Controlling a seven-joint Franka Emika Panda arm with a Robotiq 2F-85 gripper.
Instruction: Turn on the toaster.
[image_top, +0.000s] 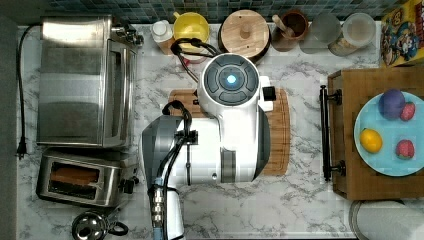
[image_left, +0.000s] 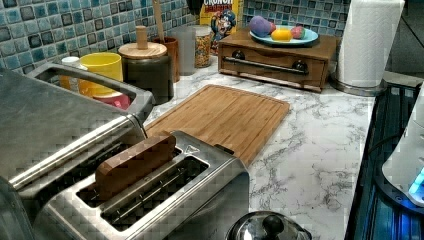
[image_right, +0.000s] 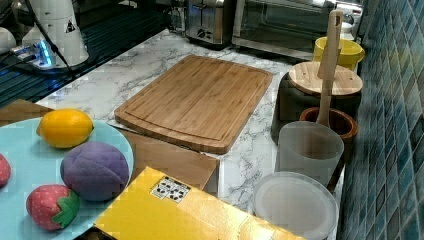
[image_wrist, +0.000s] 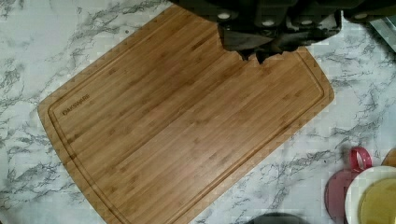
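Note:
The small steel toaster (image_top: 82, 179) stands at the top view's lower left, with a brown slice (image_top: 74, 175) in one of its two slots. Its black lever knob (image_top: 129, 186) sticks out of the side facing the arm. The left view has the toaster (image_left: 200, 200) close up, the slice (image_left: 135, 162) standing high in the slot. My arm (image_top: 230, 120) hangs over the bamboo cutting board (image_top: 280, 130), well to the top view's right of the toaster. In the wrist view my gripper (image_wrist: 254, 56) is above the board (image_wrist: 177, 126), shut with nothing in it.
A large toaster oven (image_top: 85, 80) sits right behind the toaster. A steel kettle lid (image_top: 92, 226) lies in front of it. Jars, a yellow mug (image_top: 191, 26) and a utensil pot line the tiled wall. A wooden drawer box (image_top: 350, 175) carries a blue plate (image_top: 367, 160) of toy fruit.

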